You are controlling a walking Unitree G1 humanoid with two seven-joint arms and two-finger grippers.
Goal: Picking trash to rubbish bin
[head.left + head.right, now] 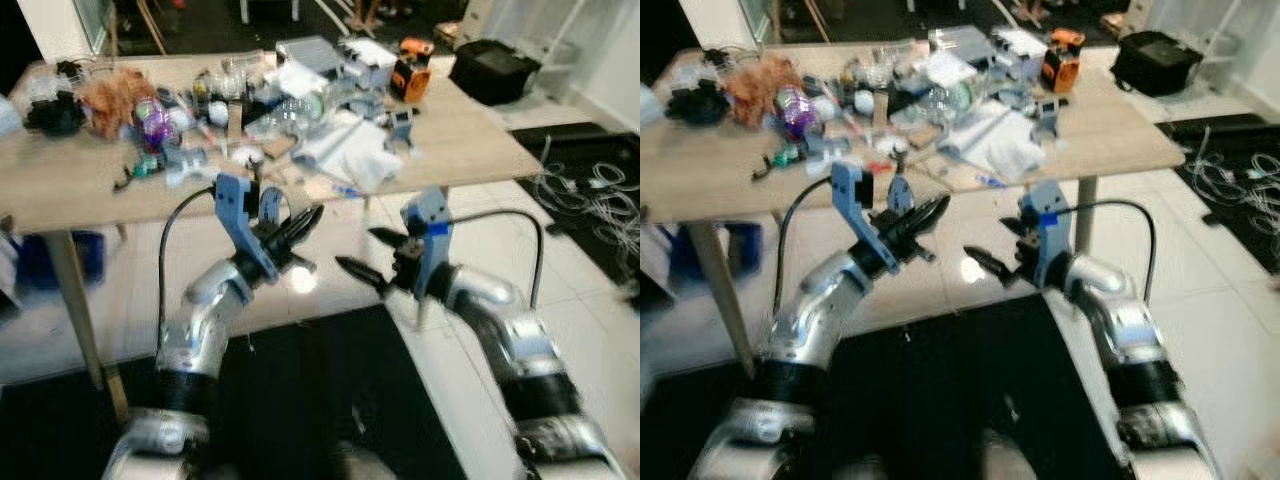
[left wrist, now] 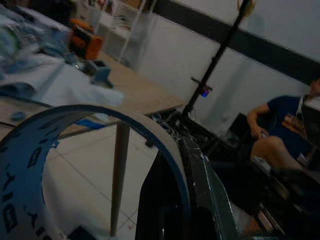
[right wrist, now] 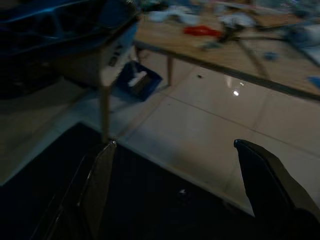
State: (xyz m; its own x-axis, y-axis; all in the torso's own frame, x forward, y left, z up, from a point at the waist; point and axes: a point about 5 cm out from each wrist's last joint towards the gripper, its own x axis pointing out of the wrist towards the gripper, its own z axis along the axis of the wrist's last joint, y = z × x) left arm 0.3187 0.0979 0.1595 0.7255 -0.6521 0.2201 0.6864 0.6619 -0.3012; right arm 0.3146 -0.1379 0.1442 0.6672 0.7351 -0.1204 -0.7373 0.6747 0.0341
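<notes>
Trash pile [image 1: 300, 110] sits on worktop [image 1: 470, 130], beyond and below both hands; left hand [image 1: 290, 232] nearer, grasping tape roll [image 2: 75, 150]; right hand [image 1: 372, 255] released.

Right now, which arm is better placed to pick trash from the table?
Right, probably. The right gripper is open and empty, near the table edge. The left gripper already carries a roll of blue tape on a finger.
</notes>
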